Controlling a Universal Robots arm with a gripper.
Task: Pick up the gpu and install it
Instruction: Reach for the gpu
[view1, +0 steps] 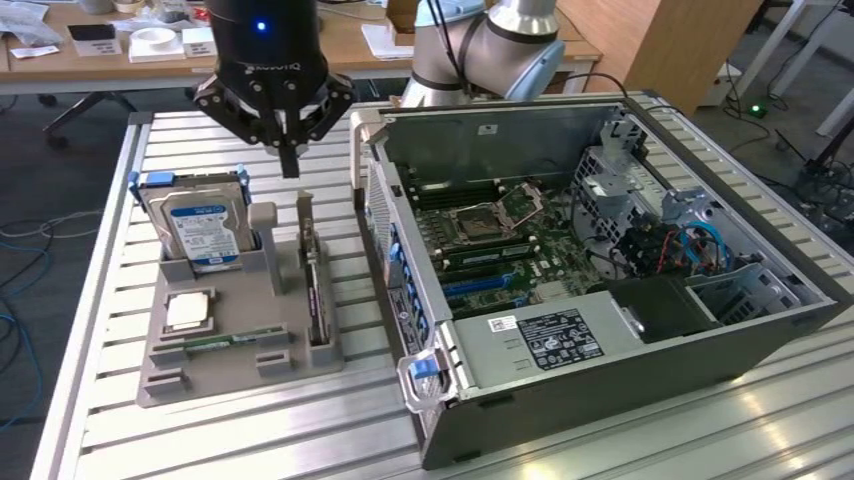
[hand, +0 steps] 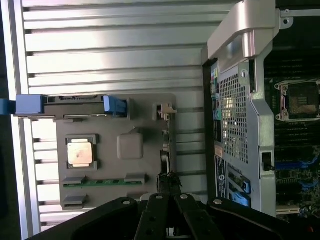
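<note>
Exterior view: the gripper (view1: 288, 168) hangs above the tray (view1: 214, 382), fingers pressed together and pinching nothing. The gpu (view1: 315, 290) stands on its long edge in the slot along the tray's side nearest the case (view1: 561, 360), just below and a little toward the camera from the fingertips, apart from them. Counted on the tray: one gpu, one hard drive (view1: 203, 232) upright in its cradle, one cpu (view1: 187, 312) lying flat, one memory stick (view1: 224, 341). One open case sits beside the tray on the slatted surface (view1: 200, 445).

Wrist view: the shut gripper (hand: 169, 182) sits right over the gpu's (hand: 167, 154) thin upper edge, seen end-on as a dark line beside the case wall.

Judgement: the card looks light and stiff but fragile. It is a thin board with exposed components, easy to flex or chip. The bare upper edge is the natural hold, pinched across its thickness near the middle so it hangs level. The faces are uneven, so a firm, square pinch matters. The metal end bracket is sturdier but off-centre.
</note>
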